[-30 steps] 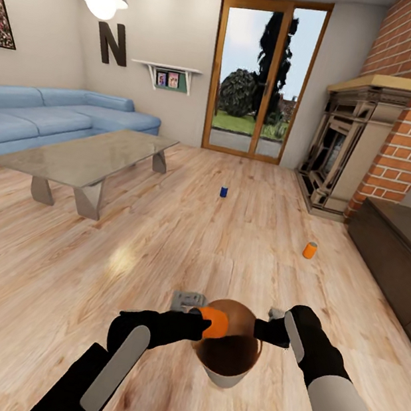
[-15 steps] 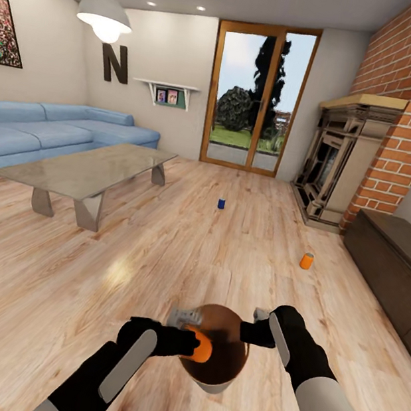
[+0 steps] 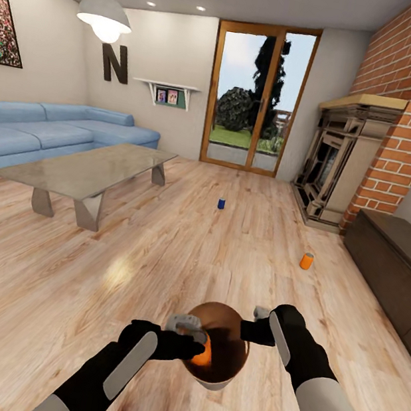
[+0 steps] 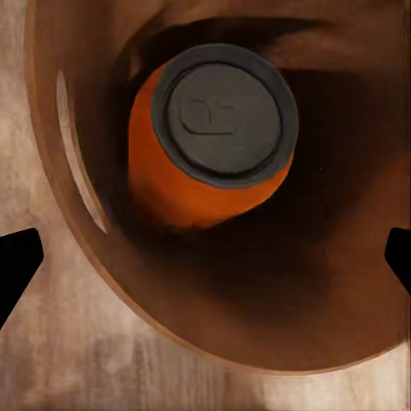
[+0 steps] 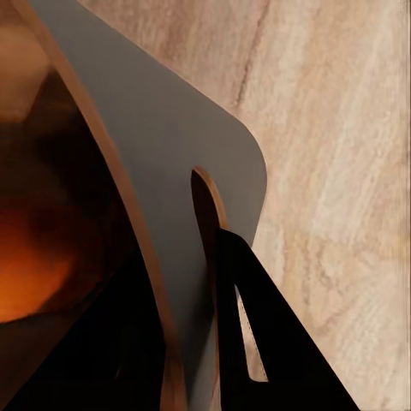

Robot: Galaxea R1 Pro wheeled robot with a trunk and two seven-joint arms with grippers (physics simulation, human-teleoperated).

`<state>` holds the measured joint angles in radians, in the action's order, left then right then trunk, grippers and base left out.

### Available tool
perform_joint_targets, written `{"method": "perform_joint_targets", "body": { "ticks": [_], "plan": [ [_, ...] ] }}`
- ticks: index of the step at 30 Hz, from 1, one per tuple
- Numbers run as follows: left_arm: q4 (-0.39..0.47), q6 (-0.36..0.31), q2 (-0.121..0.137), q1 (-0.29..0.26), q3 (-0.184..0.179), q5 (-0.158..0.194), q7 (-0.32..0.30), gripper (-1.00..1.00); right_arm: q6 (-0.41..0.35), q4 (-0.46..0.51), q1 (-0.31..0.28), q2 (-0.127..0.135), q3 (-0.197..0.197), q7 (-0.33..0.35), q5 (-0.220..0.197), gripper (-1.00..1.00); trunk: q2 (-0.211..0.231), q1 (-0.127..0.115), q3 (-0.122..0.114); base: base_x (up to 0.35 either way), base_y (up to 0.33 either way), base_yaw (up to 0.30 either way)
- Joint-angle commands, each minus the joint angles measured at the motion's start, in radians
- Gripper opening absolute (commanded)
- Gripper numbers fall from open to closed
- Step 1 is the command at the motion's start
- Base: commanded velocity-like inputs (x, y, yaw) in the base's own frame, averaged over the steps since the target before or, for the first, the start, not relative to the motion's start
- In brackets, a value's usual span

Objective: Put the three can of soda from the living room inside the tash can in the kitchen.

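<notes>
So the robot was in the living room w/ the bin (image 3: 220, 370) held up in front of it, over the wood floor (image 3: 178, 248). Right gripper (image 3: 257, 322) was at the bin's rim, and in the right wrist cam one finger (image 5: 257, 325) sat against the grey outer wall right by the handle slot, so it looked clamped on the bin rim.

Left gripper (image 3: 185, 327) hovered over the bin mouth. In the left wrist cam its finger tips (image 4: 17, 265) were spread wide at both edges w/ nothing between them, so jaws released. The orange can (image 4: 214, 141) sat inside the bin, tilted, leaning toward the tan wall, clear of the fingers. In the head view it was an orange glow in the bin, just under the left gripper.

So imo the step in hand was dropping can no. 1, and that looked done. Two to go: blue can (image 3: 221, 203) out on the floor toward the glass door (image 3: 259, 93), and the 2nd orange can (image 3: 307, 260) further right, near the dark cabinet (image 3: 397, 266). Both upright and well apart from the robot.

Next move prob calls for lifting the left arm clear of the bin, then rolling toward one of them, keeping the bin level so the can doesn't tip out. After that, bin goes to the kitchen.
</notes>
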<state>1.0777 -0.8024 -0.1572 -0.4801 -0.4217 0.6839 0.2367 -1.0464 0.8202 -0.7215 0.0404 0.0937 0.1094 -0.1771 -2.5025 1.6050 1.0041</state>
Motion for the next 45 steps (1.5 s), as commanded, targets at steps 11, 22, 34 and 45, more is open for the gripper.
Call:
{"method": "perform_joint_targets", "body": {
  "ticks": [11, 22, 34, 45],
  "plan": [
    [0.202, 0.103, 0.059, 0.101, 0.135, -0.002, -0.061, 1.00, -0.001, 0.000, -0.002, 0.004, -0.007, 0.005, -0.028, -1.00, 0.000, 0.000, 0.000, 0.004, 0.006, 0.000],
    [0.191, 0.195, 0.095, 0.161, 0.307, -0.007, -0.058, 1.00, -0.001, 0.001, -0.006, 0.029, -0.019, 0.005, -0.033, -1.00, 0.000, 0.000, 0.000, 0.183, 0.257, 0.000],
    [0.047, 0.296, 0.093, 0.159, 0.327, -0.013, -0.126, 1.00, -0.001, -0.120, -0.081, 0.091, -0.223, 0.002, -0.039, -1.00, 0.000, 0.000, 0.005, 0.276, 0.251, -0.184],
    [0.041, 0.301, 0.091, 0.159, 0.323, -0.018, -0.127, 1.00, -0.001, -0.123, -0.074, 0.137, -0.239, 0.008, -0.048, -1.00, 0.000, 0.000, 0.011, 0.330, 0.070, -0.271]
  ]
}}
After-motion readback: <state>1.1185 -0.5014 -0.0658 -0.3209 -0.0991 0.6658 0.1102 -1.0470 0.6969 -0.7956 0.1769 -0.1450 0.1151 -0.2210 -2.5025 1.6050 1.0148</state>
